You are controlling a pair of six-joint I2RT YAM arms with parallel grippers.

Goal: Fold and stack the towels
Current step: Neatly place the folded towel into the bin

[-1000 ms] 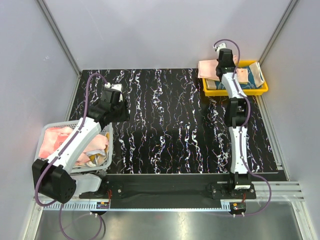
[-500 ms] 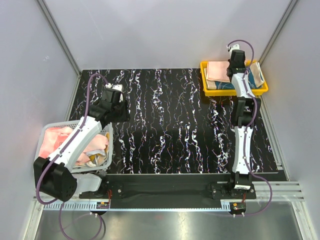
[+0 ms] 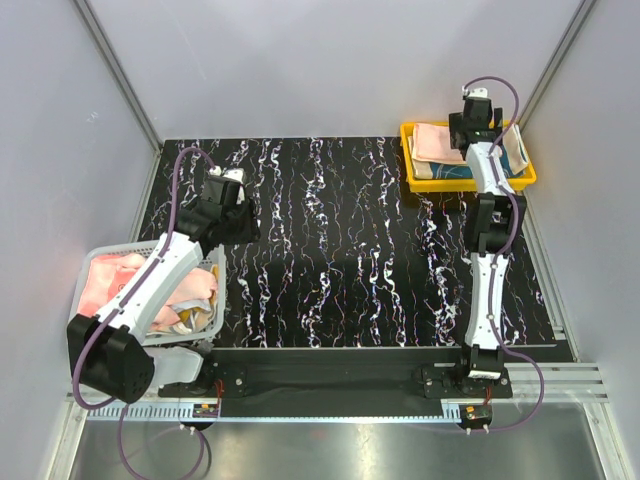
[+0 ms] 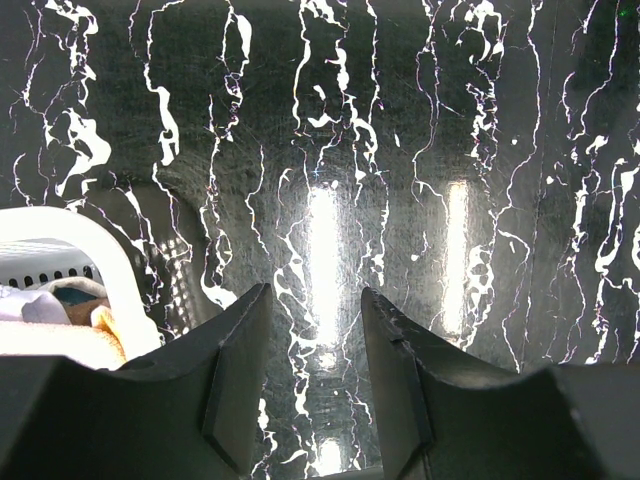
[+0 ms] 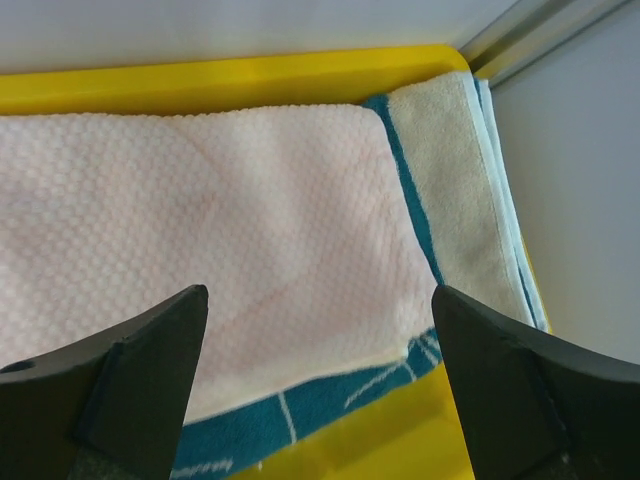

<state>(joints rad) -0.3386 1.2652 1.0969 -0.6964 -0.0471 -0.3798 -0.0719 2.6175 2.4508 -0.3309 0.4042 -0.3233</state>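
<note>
Black marbled tabletop (image 3: 340, 230) with white veins fills the middle of the overhead view. At upper right, a folded pale pink waffle-textured towel (image 5: 200, 230) lies on a teal towel with a cream border (image 5: 445, 170), both inside a yellow plastic tray (image 3: 470, 183). The right gripper (image 5: 318, 300) hangs over them, fingers spread wide, holding nothing. At lower left, more crumpled towels (image 3: 100, 285) (pink, orange-and-cream) fill a white mesh basket (image 3: 219, 300). The left gripper (image 4: 315, 295), about half open and empty, hovers above the tabletop just beside that basket.
</note>
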